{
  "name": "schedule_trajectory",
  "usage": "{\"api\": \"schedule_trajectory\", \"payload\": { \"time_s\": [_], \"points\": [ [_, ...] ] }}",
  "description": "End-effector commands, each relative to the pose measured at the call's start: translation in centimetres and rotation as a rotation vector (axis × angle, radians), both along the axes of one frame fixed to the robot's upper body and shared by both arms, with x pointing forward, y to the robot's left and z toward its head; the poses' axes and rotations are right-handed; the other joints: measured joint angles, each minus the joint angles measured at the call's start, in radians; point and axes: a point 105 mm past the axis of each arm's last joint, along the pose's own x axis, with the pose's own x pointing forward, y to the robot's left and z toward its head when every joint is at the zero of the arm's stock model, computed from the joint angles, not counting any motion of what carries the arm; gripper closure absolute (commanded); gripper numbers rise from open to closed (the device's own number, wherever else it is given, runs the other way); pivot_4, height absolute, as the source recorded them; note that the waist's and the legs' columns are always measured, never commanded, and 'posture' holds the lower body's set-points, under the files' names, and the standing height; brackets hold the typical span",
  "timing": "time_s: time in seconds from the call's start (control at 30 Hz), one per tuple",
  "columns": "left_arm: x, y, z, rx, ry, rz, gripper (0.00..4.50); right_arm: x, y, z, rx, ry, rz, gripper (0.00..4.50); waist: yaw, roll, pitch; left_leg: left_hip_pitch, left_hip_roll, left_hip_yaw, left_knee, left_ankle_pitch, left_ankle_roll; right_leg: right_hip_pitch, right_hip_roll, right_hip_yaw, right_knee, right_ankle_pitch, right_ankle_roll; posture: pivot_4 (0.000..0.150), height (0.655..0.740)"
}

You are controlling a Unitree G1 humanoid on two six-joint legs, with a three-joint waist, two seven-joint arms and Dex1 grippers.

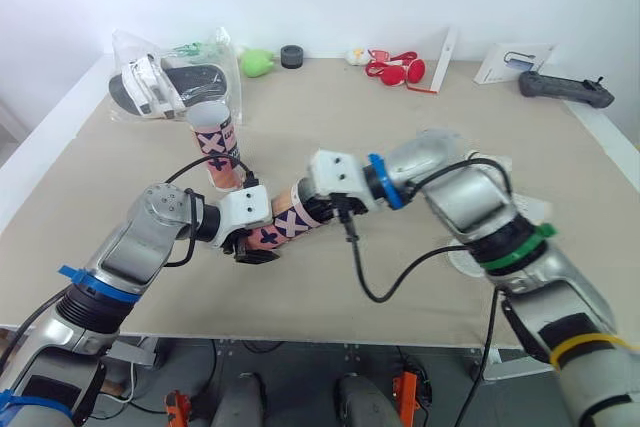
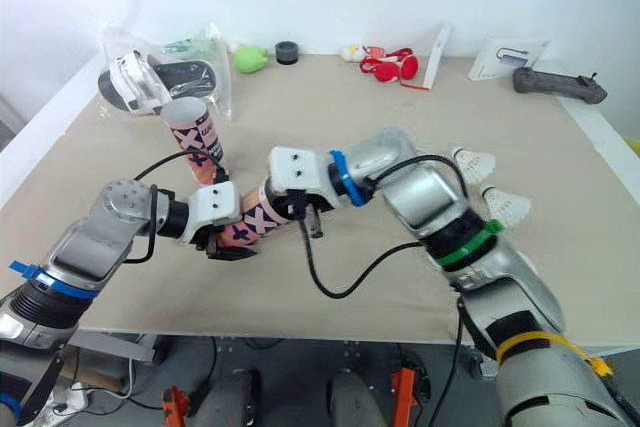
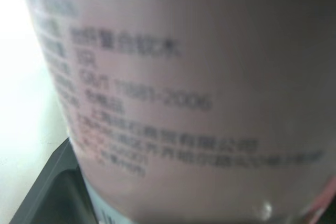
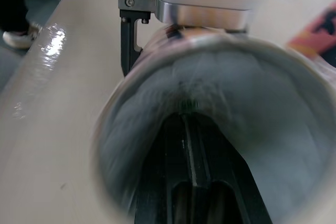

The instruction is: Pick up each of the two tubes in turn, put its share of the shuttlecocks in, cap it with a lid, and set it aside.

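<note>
Two tools on one pink cross-patterned cardboard tube (image 1: 285, 219) at mid-frame: left tool (image 1: 254, 250) clamped round its lower end, right tool (image 4: 189, 156) at its open mouth, shut, not gripping it. Light, thin-walled, easily crushed; best held gently near an end.

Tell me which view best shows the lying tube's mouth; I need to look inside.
Right wrist view: it looks straight into the tube mouth. Eye views show it side-on, mouth hidden by the right pincer; left wrist view, its printed wall.
</note>
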Motion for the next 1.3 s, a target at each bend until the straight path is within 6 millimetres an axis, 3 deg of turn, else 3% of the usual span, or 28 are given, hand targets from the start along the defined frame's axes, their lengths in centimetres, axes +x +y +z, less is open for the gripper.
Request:
{"api": "schedule_trajectory", "payload": {
  "time_s": [0.03,0.2,0.33,0.67,0.93,1.03,1.13,1.2,1.3],
  "points": [
    [-0.8,-0.4,-1.6,0.012,0.056,-0.012,0.84,0.6,1.0,-0.5,-0.069,-0.064,0.038,4.42,-0.002,0.000,0.000,0.001,0.000,0.000,0.000,0.000,0.000,0.000,0.000,0.000,0.000,0.000,0.000,0.150,0.7400],
    [-0.9,-0.4,-1.8,0.010,0.058,-0.010,0.84,0.2,2.9,-1.2,-0.111,-0.080,0.093,4.42,-0.014,0.001,-0.002,0.006,0.001,0.000,-0.001,0.000,0.000,0.002,0.002,0.000,0.004,0.000,-0.003,0.150,0.7400],
    [-0.9,-0.4,-1.8,0.010,0.057,-0.010,0.84,-0.2,3.2,-0.5,-0.084,-0.080,0.111,4.42,-0.017,0.004,-0.003,0.009,0.003,0.000,-0.001,0.001,0.002,0.002,0.005,0.000,0.005,0.000,-0.009,0.150,0.7400],
    [-0.7,-0.4,-1.9,0.011,0.057,-0.013,0.84,-1.3,-0.6,4.8,0.033,-0.085,0.069,4.42,-0.004,0.004,-0.003,0.004,0.001,0.000,-0.001,0.001,0.002,0.001,0.002,0.000,0.005,-0.001,-0.003,0.150,0.7400],
    [-0.6,-0.6,-1.7,0.002,0.047,-0.015,0.84,-2.2,-4.3,7.9,0.074,-0.099,-0.002,4.42,-0.002,0.004,-0.003,0.004,0.001,0.000,-0.002,0.001,0.001,0.001,0.002,0.000,0.005,-0.003,-0.006,0.150,0.7400],
    [-0.4,-0.6,-1.3,-0.018,0.033,-0.005,0.84,-2.2,-6.7,8.6,0.085,-0.082,-0.056,4.42,0.001,0.004,-0.003,0.004,0.001,0.000,-0.002,0.001,0.001,0.001,0.001,0.000,0.004,-0.003,-0.007,0.150,0.7400],
    [-0.3,-1.8,1.2,-0.134,-0.011,-0.017,0.84,-1.4,-13.2,6.9,-0.061,-0.036,-0.213,4.42,0.014,0.002,-0.002,0.003,0.000,0.000,-0.002,0.001,0.001,0.001,0.000,-0.001,0.003,-0.004,-0.006,0.150,0.7400],
    [-0.2,-2.5,2.4,-0.193,-0.038,-0.021,0.84,-1.6,-15.4,6.2,-0.115,-0.015,-0.252,4.42,0.012,0.000,0.000,-0.001,-0.002,0.000,0.000,0.001,0.001,-0.001,-0.003,-0.001,0.002,-0.005,-0.004,0.150,0.7400],
    [0.1,-3.5,4.3,-0.316,-0.065,-0.017,0.84,-1.5,-18.3,5.4,-0.181,0.017,-0.320,3.57,-0.007,0.000,0.002,-0.003,-0.002,0.004,0.000,0.000,0.001,-0.004,-0.004,0.000,0.000,-0.002,0.001,0.150,0.7400]
  ]
}}
